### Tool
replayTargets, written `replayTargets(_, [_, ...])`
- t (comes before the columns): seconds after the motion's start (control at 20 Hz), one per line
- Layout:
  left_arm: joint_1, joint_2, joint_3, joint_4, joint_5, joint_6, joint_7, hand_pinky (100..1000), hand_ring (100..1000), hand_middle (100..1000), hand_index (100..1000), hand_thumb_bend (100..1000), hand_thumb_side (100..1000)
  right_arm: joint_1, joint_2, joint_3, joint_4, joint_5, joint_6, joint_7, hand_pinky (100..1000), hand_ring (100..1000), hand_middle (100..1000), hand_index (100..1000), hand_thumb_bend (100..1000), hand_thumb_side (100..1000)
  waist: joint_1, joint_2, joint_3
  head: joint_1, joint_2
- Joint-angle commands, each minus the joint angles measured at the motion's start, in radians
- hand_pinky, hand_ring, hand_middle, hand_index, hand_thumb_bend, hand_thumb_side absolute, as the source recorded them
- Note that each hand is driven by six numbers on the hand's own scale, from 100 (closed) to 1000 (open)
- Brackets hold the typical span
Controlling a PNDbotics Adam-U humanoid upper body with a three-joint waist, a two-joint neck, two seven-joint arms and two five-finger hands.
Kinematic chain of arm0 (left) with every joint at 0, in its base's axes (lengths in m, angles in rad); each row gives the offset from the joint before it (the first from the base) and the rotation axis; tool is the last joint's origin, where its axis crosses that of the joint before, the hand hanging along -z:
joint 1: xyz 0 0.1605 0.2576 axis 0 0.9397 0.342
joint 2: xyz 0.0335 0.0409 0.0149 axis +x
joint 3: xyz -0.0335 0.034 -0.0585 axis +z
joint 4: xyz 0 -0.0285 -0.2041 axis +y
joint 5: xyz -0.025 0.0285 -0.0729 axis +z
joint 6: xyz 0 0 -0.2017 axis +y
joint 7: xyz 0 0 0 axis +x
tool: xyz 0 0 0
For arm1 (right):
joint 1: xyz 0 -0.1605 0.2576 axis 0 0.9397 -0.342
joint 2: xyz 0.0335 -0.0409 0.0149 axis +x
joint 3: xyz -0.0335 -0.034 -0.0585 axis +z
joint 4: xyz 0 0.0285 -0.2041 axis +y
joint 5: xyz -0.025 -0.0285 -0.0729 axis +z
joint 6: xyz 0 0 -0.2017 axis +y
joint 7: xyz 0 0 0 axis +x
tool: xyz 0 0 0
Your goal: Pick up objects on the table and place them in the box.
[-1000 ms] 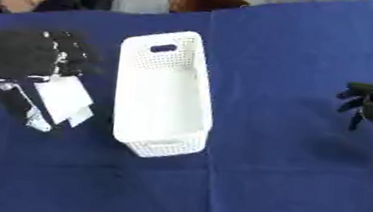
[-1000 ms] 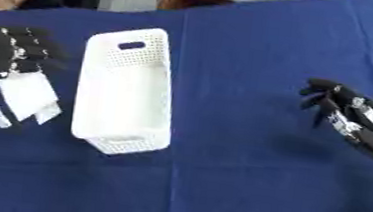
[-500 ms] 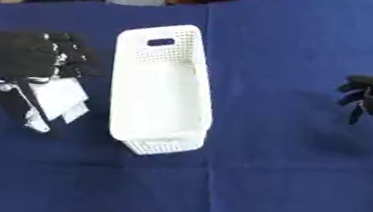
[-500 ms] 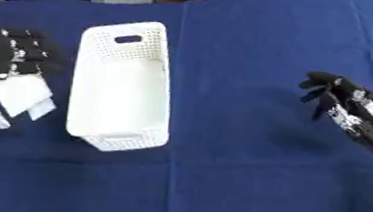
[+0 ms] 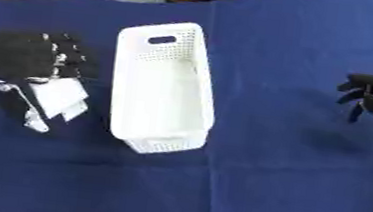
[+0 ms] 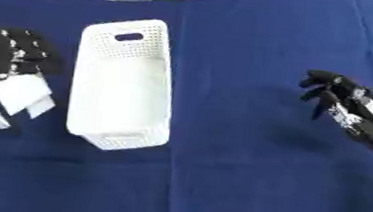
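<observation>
Left eye view, left hand gripping white object

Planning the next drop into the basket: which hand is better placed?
Probably the left hand: it is beside the white basket with a white object at its fingers. The right hand hovers far off with nothing in it.

The robot's left hand is a broad, matt black block with small silver studs along its black fingers and silver metal links lower down. The right hand is slimmer, black, with silver-grey segments between its dark fingertips and wrist.
</observation>
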Motion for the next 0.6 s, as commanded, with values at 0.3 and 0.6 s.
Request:
replayTargets(0.3, [0.006,0.025,0.031,0.029,-0.011,0.029,0.005,912,854,856,955,851,790,-0.015,-0.026,-0.006,-0.010,-0.006,-0.006,0.001,476,714,776,930,100,753,-0.006,-0.018,0.008,0.011,-0.009])
replayTargets(0.6, [0.005,0.024,0.034,0.046,0.011,0.033,0.005,791,769,816,925,856,735,-0.015,-0.025,-0.007,-0.010,-0.007,-0.007,0.002,476,714,777,930,100,753,-0.008,-0.018,0.010,0.011,-0.010])
